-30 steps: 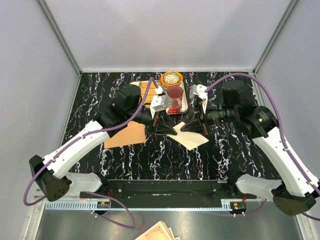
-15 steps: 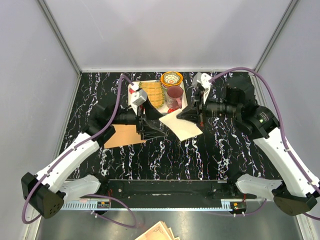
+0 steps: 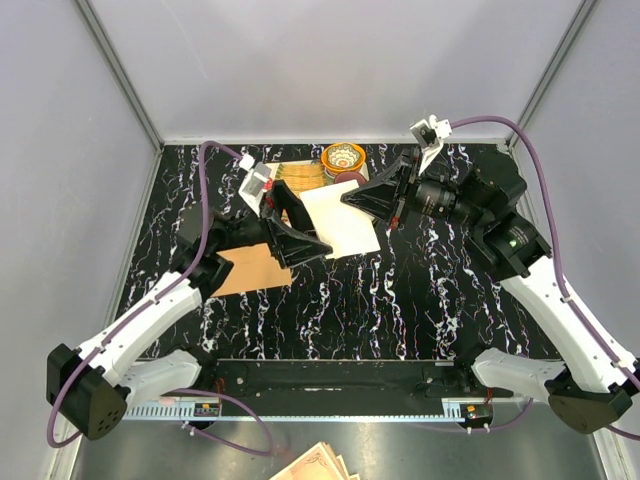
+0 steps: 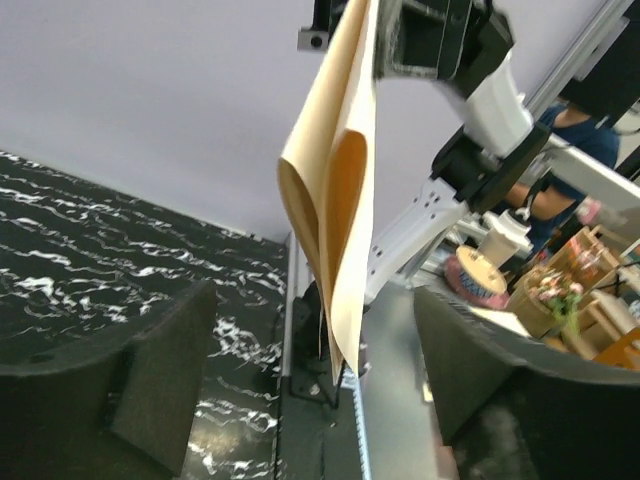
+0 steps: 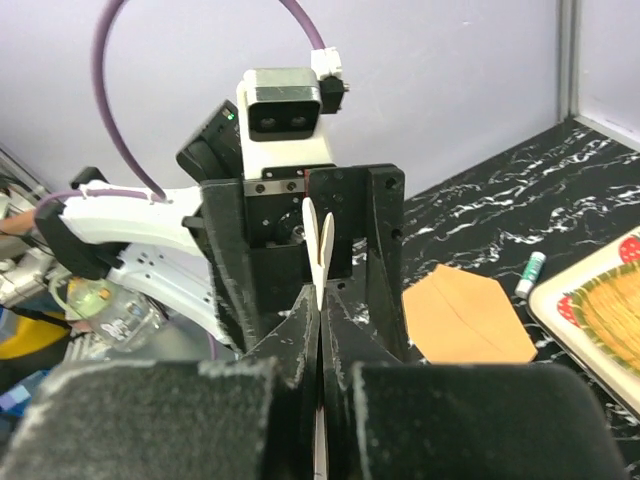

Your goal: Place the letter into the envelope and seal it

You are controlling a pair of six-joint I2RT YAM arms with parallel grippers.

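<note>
Between the right fingers hangs the letter; left fingers open around it.

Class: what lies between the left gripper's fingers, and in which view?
The letter, folded, hangs between the fingers of the open left gripper, held by the right gripper; left wrist view.

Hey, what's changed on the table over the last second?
The right tool shut on the letter and raised it higher, carrying it back and leftward. The left tool let go of it and opened. The envelope stayed flat where it was.
</note>
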